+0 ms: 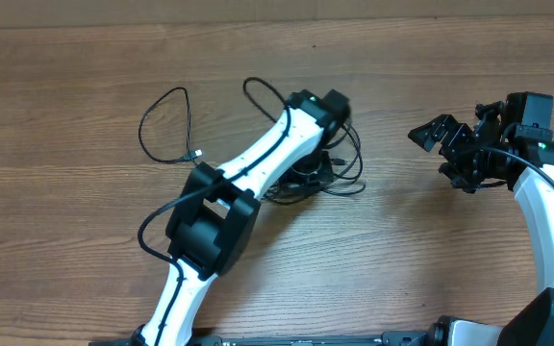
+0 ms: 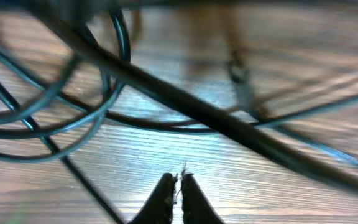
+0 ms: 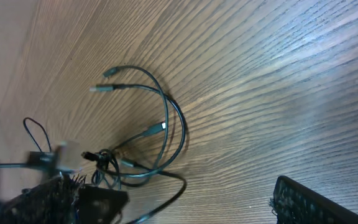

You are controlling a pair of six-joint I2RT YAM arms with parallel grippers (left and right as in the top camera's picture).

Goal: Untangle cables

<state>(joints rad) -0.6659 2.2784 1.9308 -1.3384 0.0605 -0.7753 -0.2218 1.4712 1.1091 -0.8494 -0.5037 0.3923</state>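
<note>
The cables are thin black cords. A tangled bunch lies at mid table, and one separate loop with a small plug lies to its left. My left gripper hangs right over the bunch. In the left wrist view its jaws are shut with nothing between them, and blurred cords cross just beyond the tips. My right gripper is open and empty, apart from the bunch on its left. The right wrist view shows its wide-open jaws and the looped cords with plugs.
The wooden table fills all views. The left arm's white link lies diagonally across the middle and hides part of the bunch. A thicker black wire loops out from the arm's joint.
</note>
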